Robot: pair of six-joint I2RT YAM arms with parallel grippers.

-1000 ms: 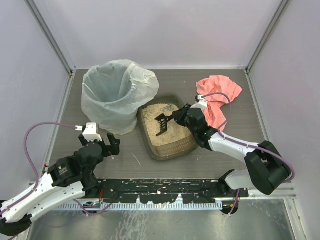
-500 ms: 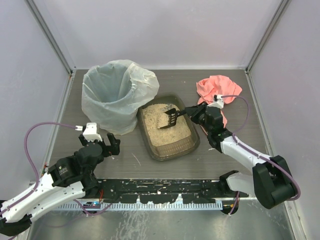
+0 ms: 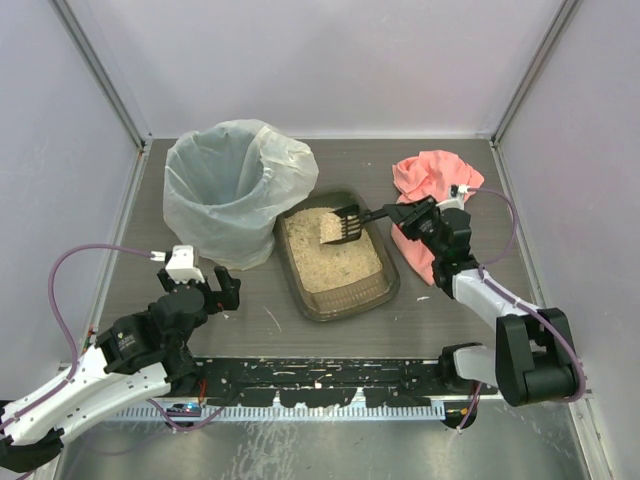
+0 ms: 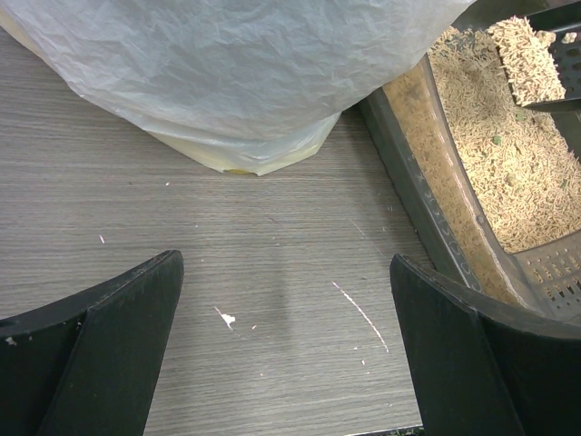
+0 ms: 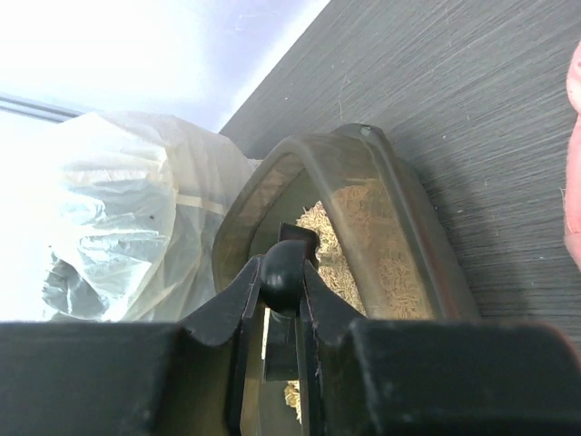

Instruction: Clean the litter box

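Note:
The litter box (image 3: 345,300) is a shallow dark tray with tan litter, at the table's middle beside the bin. It also shows in the left wrist view (image 4: 427,195) and the right wrist view (image 5: 418,245). My right gripper (image 3: 402,214) is shut on the handle of the black slotted scoop (image 3: 341,226), which carries litter over the box's far end. In the right wrist view the gripper (image 5: 281,282) clamps the scoop's round handle end (image 5: 283,271). My left gripper (image 3: 222,290) is open and empty, well above the table left of the box, also in the left wrist view (image 4: 286,345).
A tall bin lined with a translucent white bag (image 3: 235,185) stands at the back left, touching the box's far left corner. A pink cloth (image 3: 432,180) lies at the back right. Grey walls enclose the table on three sides.
My right gripper has drawn back to the right and lifted the scoop's head, loaded with litter, toward the box's far end. The left arm has not moved.

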